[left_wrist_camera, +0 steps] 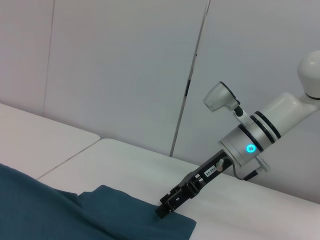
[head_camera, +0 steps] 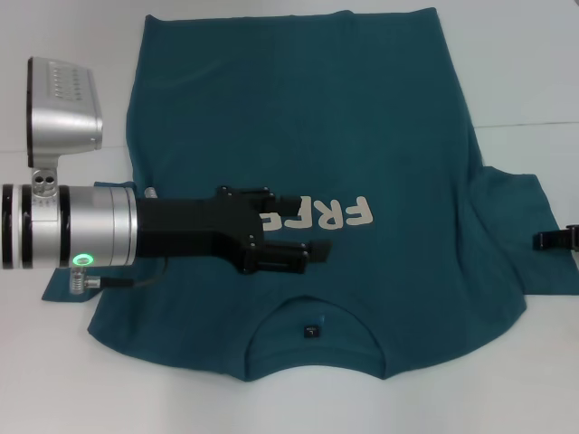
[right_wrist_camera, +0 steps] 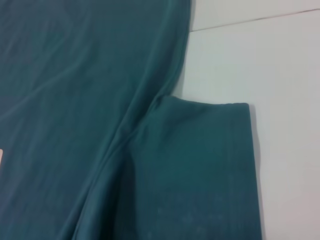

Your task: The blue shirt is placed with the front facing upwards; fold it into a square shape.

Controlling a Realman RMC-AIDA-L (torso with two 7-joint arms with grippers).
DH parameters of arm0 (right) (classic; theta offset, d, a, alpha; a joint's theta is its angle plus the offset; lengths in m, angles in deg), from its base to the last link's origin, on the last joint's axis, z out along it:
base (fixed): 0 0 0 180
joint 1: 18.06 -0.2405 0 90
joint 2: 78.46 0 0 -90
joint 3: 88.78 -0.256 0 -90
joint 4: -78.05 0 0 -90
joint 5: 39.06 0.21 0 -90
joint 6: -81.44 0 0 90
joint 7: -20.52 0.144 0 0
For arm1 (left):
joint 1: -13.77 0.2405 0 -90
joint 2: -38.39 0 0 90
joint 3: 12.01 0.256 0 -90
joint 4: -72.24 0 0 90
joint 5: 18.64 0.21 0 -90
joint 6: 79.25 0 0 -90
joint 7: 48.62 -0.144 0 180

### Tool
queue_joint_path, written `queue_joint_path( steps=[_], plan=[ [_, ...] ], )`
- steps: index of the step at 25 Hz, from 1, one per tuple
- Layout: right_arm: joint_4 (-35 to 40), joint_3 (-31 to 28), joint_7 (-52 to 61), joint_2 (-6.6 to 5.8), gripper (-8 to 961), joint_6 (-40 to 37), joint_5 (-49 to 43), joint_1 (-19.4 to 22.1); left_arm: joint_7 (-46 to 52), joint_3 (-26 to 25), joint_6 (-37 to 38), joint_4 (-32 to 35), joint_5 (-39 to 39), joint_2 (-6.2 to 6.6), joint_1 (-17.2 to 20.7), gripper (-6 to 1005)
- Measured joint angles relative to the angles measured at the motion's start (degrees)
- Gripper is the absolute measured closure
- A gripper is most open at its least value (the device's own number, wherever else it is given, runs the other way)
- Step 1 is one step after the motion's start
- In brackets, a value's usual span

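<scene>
I have the blue shirt (head_camera: pixel 298 117) spread flat on the white desk (head_camera: pixel 54 380), front up, collar toward me and hem at the far edge. The white lettering (head_camera: pixel 327 215) on the chest reads upside down from my head camera, and the small dark neck label (head_camera: pixel 311 330) sits just inside the collar.

My left end effector (head_camera: pixel 303 237) reaches in from the left, over the chest of the shirt, its black fingers (head_camera: pixel 294 258) pointing toward the middle and covering the last part of the lettering. The fingers stand apart, released, with nothing between them; I cannot tell from the head view whether they touch the cloth or hang just above it.

My right end effector (head_camera: pixel 552 240) shows only as a black tip at the right edge of the head view, at the outer end of the right-hand sleeve (head_camera: pixel 525 235). The left wrist view shows it (left_wrist_camera: pixel 167 205) down at the edge of that sleeve, tip at the cloth, but I cannot tell whether it is clenched or released. The right wrist view looks straight down on the sleeve (right_wrist_camera: pixel 200 170) lying flat where it joins the body of the shirt.
</scene>
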Motion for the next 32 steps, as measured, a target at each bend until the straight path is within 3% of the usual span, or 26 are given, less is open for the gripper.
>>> queue_joint_path(
  steps=[32],
  plan=[
    [-4.3, 0.1, 0.1, -0.21, 345, 3.2, 0.0, -1.7, -0.4, 0.0, -0.1, 0.0, 0.0, -0.09, -0.1, 164]
  ],
)
